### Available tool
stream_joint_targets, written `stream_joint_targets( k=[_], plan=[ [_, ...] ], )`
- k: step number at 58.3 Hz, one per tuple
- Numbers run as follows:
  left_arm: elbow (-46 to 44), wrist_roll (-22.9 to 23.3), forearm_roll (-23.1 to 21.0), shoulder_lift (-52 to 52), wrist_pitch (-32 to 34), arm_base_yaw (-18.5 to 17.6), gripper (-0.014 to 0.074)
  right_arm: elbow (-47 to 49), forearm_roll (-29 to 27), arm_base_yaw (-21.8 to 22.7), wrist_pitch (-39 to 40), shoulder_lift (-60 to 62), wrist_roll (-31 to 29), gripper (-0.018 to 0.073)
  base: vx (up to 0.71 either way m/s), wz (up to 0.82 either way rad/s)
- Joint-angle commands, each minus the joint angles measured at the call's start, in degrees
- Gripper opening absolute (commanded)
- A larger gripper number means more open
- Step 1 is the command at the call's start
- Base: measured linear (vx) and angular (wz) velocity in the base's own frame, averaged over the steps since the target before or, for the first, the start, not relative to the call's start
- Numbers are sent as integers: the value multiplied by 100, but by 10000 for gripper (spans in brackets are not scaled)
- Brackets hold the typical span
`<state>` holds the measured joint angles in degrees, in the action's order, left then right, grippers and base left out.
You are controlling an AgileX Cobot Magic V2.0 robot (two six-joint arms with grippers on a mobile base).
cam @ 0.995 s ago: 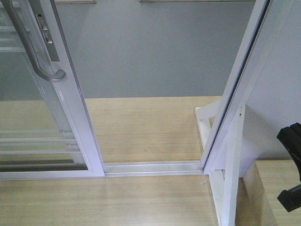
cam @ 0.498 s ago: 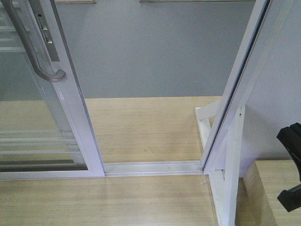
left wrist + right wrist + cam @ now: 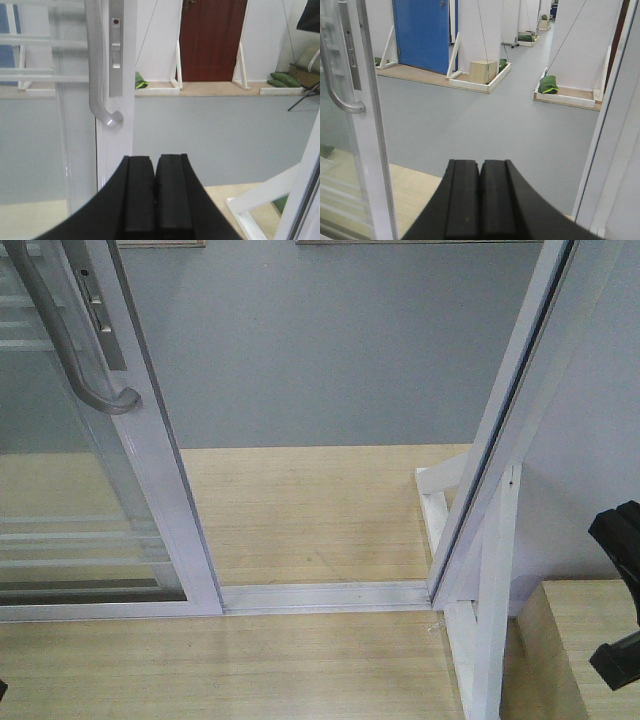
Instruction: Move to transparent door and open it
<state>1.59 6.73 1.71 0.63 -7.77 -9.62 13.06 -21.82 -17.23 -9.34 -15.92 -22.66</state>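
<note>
The transparent door [image 3: 90,440] stands at the left of the front view, slid aside along the floor track [image 3: 325,595]. A wide gap separates its white frame edge from the fixed white jamb [image 3: 500,440] at the right, so the opening appears passable and the task appears largely complete.

The curved grey handle [image 3: 97,65] is mounted close to the door's leading edge, beside the lock plate [image 3: 116,47]. This placement puts the pull point where sideways force slides the panel most directly.

The left gripper [image 3: 153,200] is clenched, its two black pads pressed together with nothing between them. It sits below and slightly right of the handle's lower end and is not touching it. The handle is therefore free, which suggests that no pull is being applied at this moment.

The right gripper [image 3: 480,200] is likewise clenched and empty. It points through the open gap toward the grey floor [image 3: 485,120] beyond, clear of both frame members.

A black arm part [image 3: 620,590] is visible at the right edge of the front view, beside the jamb.

Judgement: if further opening is required, the left gripper needs to release and rise to the handle.
</note>
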Motion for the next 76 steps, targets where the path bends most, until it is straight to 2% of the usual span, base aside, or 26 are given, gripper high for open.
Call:
stream_joint_targets(
  k=[1, 37, 40, 46, 52, 59, 65, 70, 76],
  plan=[
    [91, -17, -59, 84, 370, -28, -6, 178, -20, 9, 442, -81, -23, -5, 0, 0],
    [91, -17, -59, 84, 370, -28, -6, 178, -5, 9, 394, -81, -23, -5, 0, 0],
    [91, -17, -59, 84, 370, -28, -6, 178, 122, 9, 378, -81, -23, -5, 0, 0],
    [91, -17, -59, 84, 370, -28, -6, 178, 753, 15, 289, -22, 3, -5, 0, 0],
    [91, -17, -59, 84, 370, -28, -6, 119, 1173, 15, -30, 365, 282, -5, 0, 0],
    [91, -17, -59, 84, 370, -28, -6, -429, 1528, 26, 108, 1156, 513, -5, 0, 0],
    [91, -17, -59, 84, 370, -28, -6, -1053, 1561, 26, 416, 1735, 785, -5, 0, 0],
    [91, -17, -59, 84, 370, -28, -6, -1508, 1561, 27, 834, 1721, 1170, -5, 0, 0],
    [91, -17, -59, 84, 370, -28, -6, -1502, 1566, 27, 586, 1721, 1485, -5, 0, 0]
  ],
)
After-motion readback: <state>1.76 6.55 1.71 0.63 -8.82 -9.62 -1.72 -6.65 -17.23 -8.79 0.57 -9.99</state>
